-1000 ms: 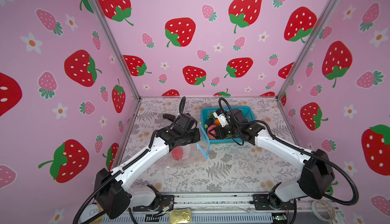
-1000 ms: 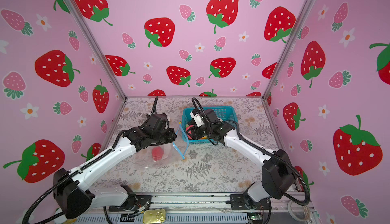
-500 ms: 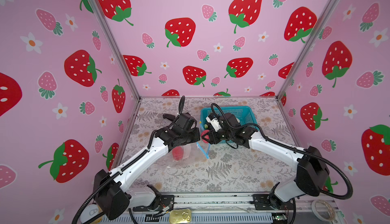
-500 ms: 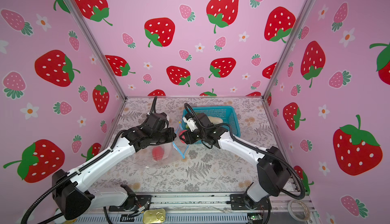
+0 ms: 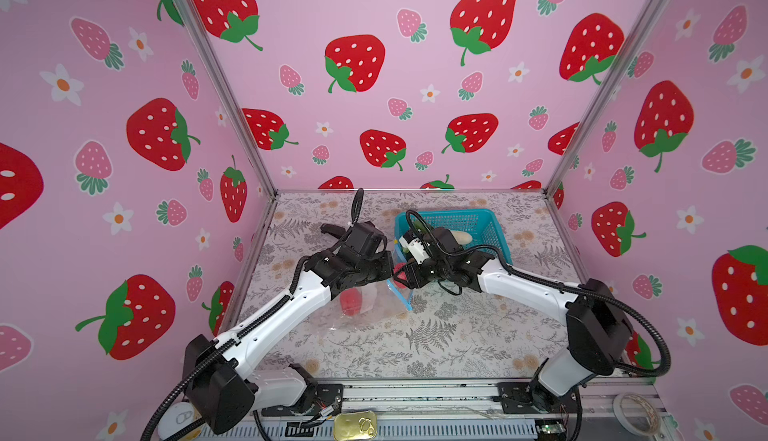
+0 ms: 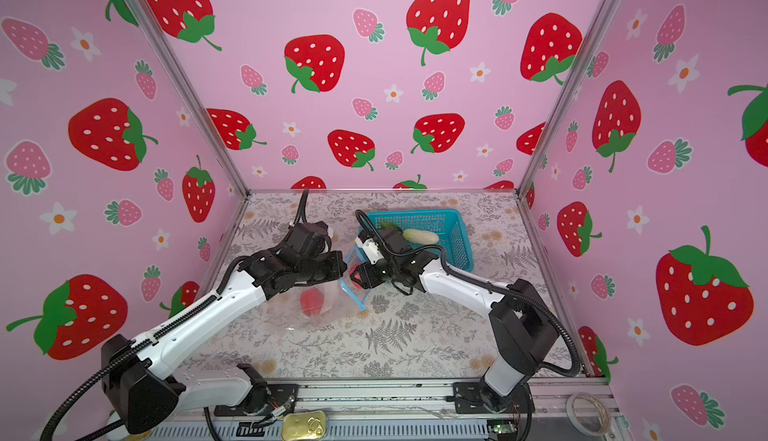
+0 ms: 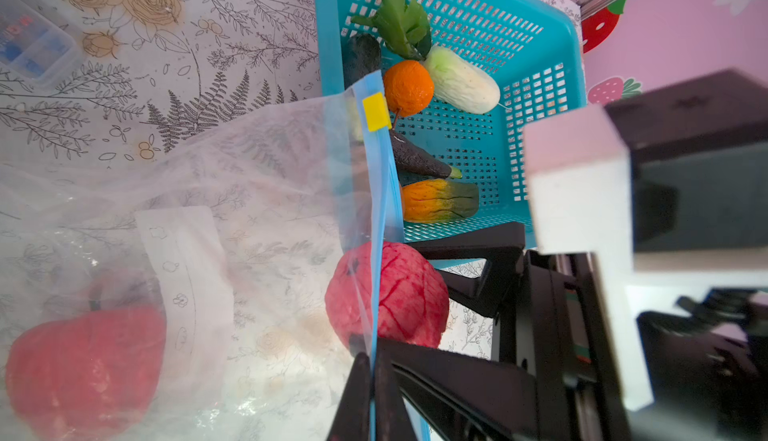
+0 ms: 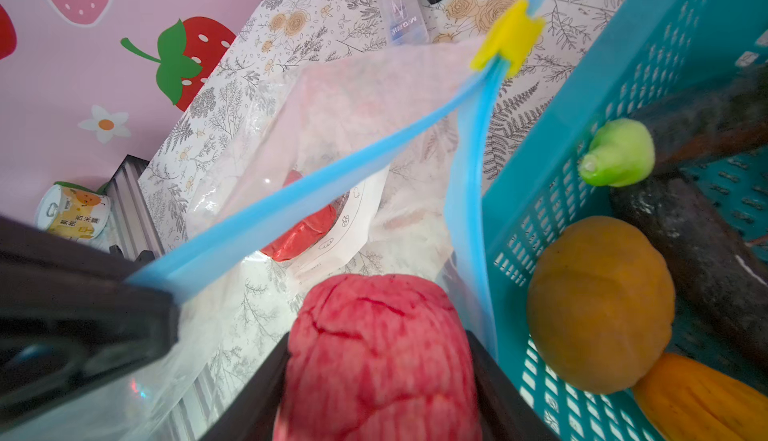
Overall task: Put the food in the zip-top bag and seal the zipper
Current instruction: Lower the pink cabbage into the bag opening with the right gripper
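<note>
The right gripper (image 8: 378,337) pinches a bumpy red-pink toy lump (image 7: 386,293). It has just come from the teal plastic basket (image 7: 540,56) to the mouth of the crinkly clear plastic bag (image 7: 249,169), in the middle of the tabletop (image 5: 457,347). The left gripper (image 7: 372,360) squeezes the light-blue zipper strip (image 8: 291,206), holding the mouth open. I think letting go comes next.

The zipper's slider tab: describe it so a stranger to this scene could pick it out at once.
Start at the teal basket on the floral table; the clear zip-top bag sits beside it, mouth edged by a light-blue zipper strip. The slider tab clips that strip near the orange, the only small yellow block there.
</note>
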`<action>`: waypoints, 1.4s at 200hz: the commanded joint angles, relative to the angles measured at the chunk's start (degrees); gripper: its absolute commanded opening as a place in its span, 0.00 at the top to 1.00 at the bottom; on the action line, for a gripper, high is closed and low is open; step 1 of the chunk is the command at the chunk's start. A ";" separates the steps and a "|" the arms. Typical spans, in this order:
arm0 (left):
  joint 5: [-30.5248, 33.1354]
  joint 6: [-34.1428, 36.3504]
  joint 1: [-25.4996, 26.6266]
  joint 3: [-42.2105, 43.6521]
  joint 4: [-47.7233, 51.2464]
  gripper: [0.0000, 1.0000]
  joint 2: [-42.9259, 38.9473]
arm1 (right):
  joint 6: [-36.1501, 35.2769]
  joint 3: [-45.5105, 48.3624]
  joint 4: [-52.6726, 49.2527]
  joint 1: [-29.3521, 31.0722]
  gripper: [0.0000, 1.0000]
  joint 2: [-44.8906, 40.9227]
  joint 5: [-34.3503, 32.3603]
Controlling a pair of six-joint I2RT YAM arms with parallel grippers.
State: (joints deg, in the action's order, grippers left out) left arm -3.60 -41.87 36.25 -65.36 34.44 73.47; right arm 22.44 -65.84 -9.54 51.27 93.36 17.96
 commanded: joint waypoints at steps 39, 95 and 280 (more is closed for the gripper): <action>0.34 -0.19 -0.23 -2.31 -0.16 0.92 -1.47 | -0.18 -0.30 1.27 0.33 0.44 1.42 0.33; 0.34 -0.35 -0.29 -2.32 -0.36 0.92 -1.58 | -0.20 -0.34 1.37 0.35 0.44 2.05 0.35; -0.12 0.03 -0.41 -3.06 -0.60 0.93 -0.69 | -0.97 -1.03 0.61 0.33 0.38 4.99 -1.55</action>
State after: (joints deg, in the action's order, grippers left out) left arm -3.66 -41.87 36.18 -66.04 34.41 73.12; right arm 22.22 -66.19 -6.00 51.86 97.12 18.92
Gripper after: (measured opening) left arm 0.073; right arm 0.603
